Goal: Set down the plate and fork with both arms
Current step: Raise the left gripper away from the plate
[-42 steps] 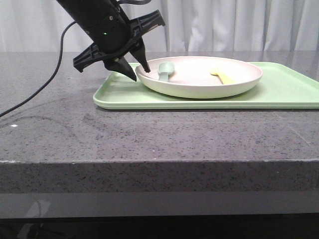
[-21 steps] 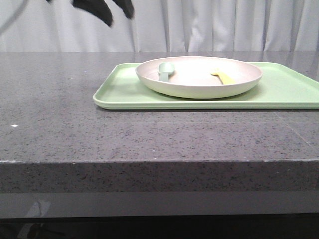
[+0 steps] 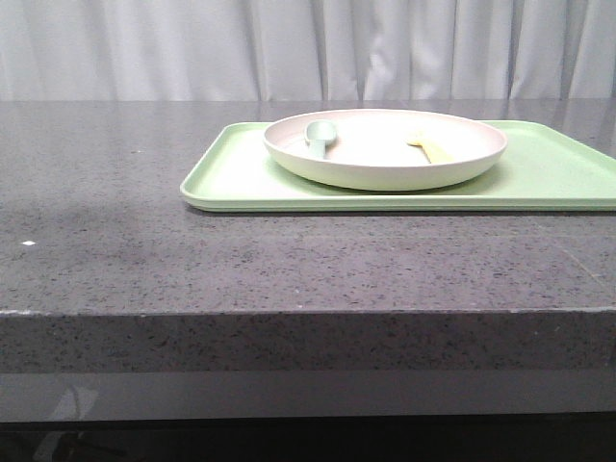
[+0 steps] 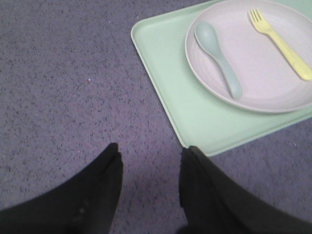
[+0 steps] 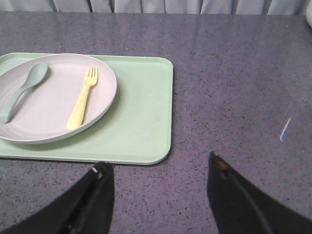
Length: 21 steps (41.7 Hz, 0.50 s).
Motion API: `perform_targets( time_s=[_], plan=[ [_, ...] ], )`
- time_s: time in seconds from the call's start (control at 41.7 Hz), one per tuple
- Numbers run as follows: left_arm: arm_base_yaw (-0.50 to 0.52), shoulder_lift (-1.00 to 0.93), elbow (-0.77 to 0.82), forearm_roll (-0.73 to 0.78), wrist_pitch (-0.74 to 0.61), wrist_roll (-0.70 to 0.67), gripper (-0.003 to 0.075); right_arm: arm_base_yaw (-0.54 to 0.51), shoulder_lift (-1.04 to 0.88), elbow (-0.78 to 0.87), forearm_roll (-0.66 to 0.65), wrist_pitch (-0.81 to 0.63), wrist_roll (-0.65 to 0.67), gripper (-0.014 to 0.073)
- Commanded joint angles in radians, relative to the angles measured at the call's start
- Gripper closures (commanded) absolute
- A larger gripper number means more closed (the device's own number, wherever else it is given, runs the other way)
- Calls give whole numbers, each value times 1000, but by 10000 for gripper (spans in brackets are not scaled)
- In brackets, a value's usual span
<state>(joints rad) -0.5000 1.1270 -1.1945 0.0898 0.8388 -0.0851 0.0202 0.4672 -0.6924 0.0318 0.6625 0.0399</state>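
- One second ago the left arm stood in the front view with its fingers at the left rim of the plate point(image 3: 385, 149); half a second ago only its tip showed at the upper edge; now no arm is in the front view.
- The plate, the fork point(image 3: 429, 147) and the grey-green spoon point(image 3: 319, 137) lie where they were in both earlier pictures.
- The plate rests on the light-green tray point(image 3: 241, 178), and the tray rests on the dark speckled bench point(image 3: 144, 250).
- The fork lies inside the plate on its right half, and the spoon lies inside the plate on its left half; the two do not touch.
- The left end effector point(image 4: 150, 165) hangs over the bare bench, just outside one corner of the tray point(image 4: 161, 78). Its fingers point(image 4: 105, 180) are apart and hold nothing.
- In the left wrist view the plate point(image 4: 263, 83), with the spoon point(image 4: 219, 56) and the fork point(image 4: 280, 41), is well apart from this end effector.
- The right end effector point(image 5: 158, 175) hangs over the bench point(image 5: 234, 73), beside the edge of the tray point(image 5: 141, 126). Its fingers point(image 5: 100, 190) are wide apart and empty.
- In the right wrist view the plate point(image 5: 51, 114) and the fork point(image 5: 83, 100) are apart from this end effector, with bare tray between.
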Motion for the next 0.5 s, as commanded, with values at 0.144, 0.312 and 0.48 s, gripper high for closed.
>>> perform_targets(
  time_s=[0.144, 0.312, 0.48],
  plan=[
    [-5, -265, 204, -177, -78, 155, 427, -3, 14, -32, -8, -84, -10, 145],
    [-5, -388, 315, -177, -88, 155, 427, -3, 14, -32, -8, -84, -10, 145],
    [-5, -445, 362, -177, -88, 155, 427, -3, 14, -32, -8, -85, -10, 145]
  ],
)
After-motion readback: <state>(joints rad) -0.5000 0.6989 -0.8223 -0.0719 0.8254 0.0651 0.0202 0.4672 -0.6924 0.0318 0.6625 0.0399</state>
